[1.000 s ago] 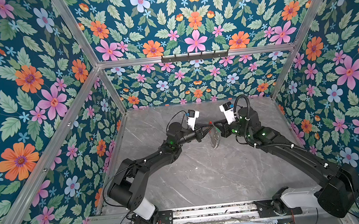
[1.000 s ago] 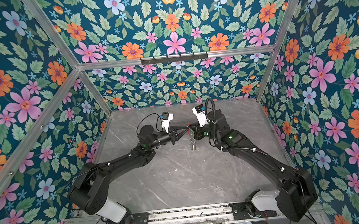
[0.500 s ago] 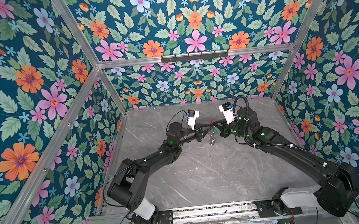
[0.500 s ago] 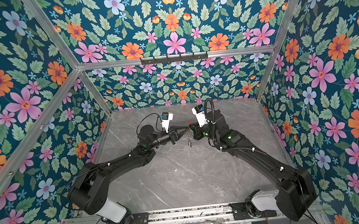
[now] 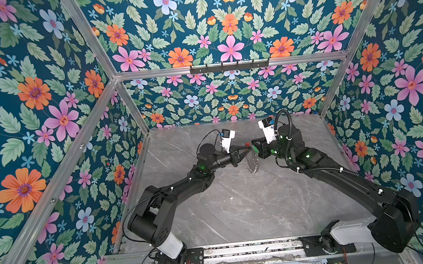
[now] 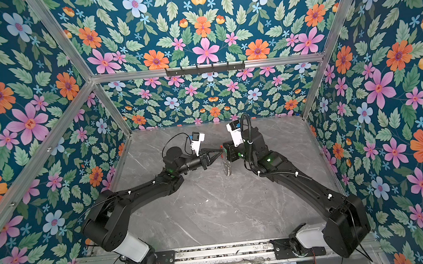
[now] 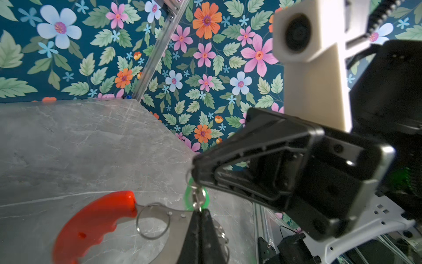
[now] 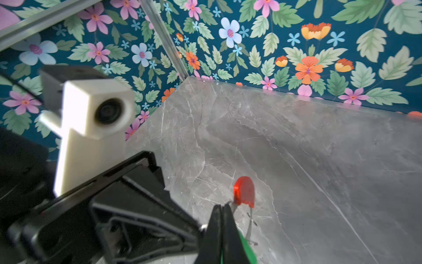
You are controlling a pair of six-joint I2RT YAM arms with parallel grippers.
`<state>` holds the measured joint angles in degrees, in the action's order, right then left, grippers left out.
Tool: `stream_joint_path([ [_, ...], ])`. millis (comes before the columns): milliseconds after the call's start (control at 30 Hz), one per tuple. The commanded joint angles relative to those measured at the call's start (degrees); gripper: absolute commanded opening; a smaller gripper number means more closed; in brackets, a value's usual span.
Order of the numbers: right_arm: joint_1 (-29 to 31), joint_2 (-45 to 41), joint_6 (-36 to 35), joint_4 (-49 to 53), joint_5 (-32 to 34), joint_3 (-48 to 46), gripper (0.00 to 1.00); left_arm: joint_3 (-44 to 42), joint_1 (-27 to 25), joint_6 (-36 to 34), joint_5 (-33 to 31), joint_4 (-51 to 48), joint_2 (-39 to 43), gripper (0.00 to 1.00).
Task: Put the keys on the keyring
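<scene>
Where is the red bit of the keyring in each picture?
In a top view: the keyring's red arc is a tiny dot mid-picture, where the arm tips meet.
In a top view: same tiny dot, same spot.
Left wrist: big red curve beside the left gripper.
Right wrist: small red tab just past the right gripper.
Shared landmark: the grey marble table behind it.

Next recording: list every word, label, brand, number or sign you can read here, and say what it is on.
No text can be read in any view.
Keyring, red arc and metal plate: no marking shows.
Key, green head: plain where it shows.
Wrist camera, white housing: blank.
Blue patch on a wrist camera in a top view: too small to read, if it bears text at all.
</scene>
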<state>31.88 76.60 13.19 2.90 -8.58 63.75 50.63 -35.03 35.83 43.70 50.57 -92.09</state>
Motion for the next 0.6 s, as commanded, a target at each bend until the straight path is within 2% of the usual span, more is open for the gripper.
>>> stream_joint_path([
  [0, 0.1, 0.6, 0.7, -1.3, 2.1, 0.2, 0.00, 0.7, -0.1, 0.0, 2.1, 3.2, 0.4, 0.00],
  [200, 0.1, 0.1, 1.2, -2.1, 1.5, -0.5, 0.00, 0.6, -0.1, -0.1, 2.1, 3.0, 0.5, 0.00],
  [567, -1.2, -7.7, -0.1, 1.1, 0.6, -4.2, 0.00, 0.5, 0.0, -2.0, 1.3, 1.5, 0.9, 0.00],
])
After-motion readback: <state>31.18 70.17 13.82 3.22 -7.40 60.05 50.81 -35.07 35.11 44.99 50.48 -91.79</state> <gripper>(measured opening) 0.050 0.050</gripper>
